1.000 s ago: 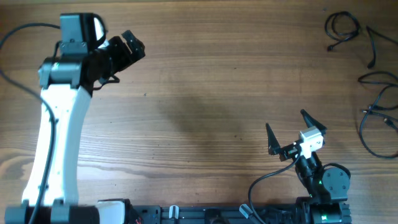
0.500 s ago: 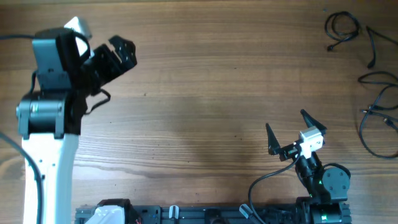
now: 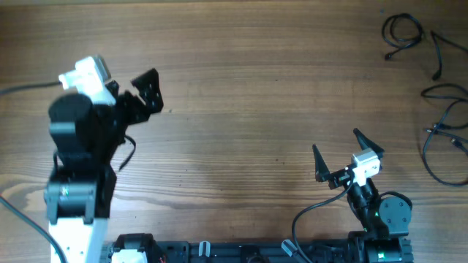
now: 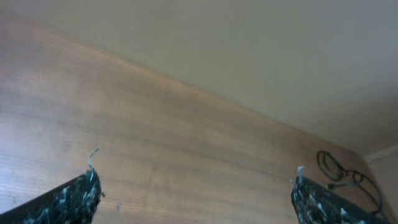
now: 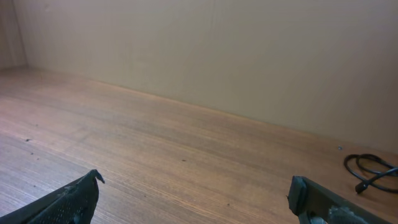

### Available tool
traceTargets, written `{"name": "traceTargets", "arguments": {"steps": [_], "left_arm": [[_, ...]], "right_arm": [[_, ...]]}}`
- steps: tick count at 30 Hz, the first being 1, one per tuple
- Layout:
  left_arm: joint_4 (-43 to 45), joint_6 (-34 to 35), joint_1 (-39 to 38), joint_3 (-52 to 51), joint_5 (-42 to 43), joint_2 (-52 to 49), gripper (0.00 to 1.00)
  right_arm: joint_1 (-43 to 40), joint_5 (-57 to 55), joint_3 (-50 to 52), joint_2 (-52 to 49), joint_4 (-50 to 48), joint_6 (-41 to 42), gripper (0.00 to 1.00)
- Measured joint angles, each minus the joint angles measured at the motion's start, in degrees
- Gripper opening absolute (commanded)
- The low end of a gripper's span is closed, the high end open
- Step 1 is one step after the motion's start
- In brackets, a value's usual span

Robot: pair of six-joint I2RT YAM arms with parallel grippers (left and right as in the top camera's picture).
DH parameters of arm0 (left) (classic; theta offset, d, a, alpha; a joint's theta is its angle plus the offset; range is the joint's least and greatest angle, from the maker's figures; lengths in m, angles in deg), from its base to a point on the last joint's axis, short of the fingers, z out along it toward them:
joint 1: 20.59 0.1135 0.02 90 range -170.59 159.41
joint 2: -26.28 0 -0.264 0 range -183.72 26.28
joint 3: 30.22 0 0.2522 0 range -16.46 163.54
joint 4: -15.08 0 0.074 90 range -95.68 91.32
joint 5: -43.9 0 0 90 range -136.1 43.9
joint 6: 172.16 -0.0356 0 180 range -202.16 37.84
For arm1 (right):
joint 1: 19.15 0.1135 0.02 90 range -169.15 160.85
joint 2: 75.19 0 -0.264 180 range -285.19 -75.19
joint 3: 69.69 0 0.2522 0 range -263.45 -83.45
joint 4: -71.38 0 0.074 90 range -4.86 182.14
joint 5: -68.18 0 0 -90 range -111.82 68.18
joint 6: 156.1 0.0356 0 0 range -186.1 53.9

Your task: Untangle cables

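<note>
Overhead view puts the cables [image 3: 402,31] in the table's [image 3: 241,109] far right corner as separate loose loops. Several get cut off by the frame edge, and the plug ends are too small to make out. The longer cords run roughly front to back. Wide stretch of wood separates them from the left gripper [image 3: 148,91] and right gripper [image 3: 335,141], both spread wide, holding nothing.

Open worktop [image 3: 241,109] right across the middle, a broad lane between the arms. The left arm [image 3: 77,161] blocks the left edge and the right gripper [image 3: 335,141] sits at the near right. Loose cables [image 3: 436,55] clutter the far right corner.
</note>
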Motion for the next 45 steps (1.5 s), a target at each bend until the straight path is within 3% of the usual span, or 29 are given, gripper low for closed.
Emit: {"name": "traceTargets", "arguments": {"steps": [6, 15, 26, 34, 45], "left_arm": [[13.40, -4.87, 0.00, -13.92, -0.44, 11.26, 1.00], [24.37, -9.03, 0.02, -35.17, -0.83, 30.91, 1.00], [24.74, -12.61, 2.86, -48.43, -1.95, 46.10, 1.00], [19.21, -12.61, 2.86, -51.10, -2.99, 48.96, 1.00], [18.16, -12.59, 2.84, -52.48, -3.02, 50.05, 1.00]], "right_arm": [[0.00, 0.00, 0.00, -0.02, 0.02, 0.00, 1.00], [0.00, 0.00, 0.00, 0.02, 0.00, 0.00, 1.00], [0.00, 0.00, 0.00, 0.02, -0.02, 0.00, 1.00], [0.00, 0.00, 0.00, 0.02, 0.00, 0.00, 1.00], [0.00, 0.00, 0.00, 0.02, 0.00, 0.00, 1.00]]}}
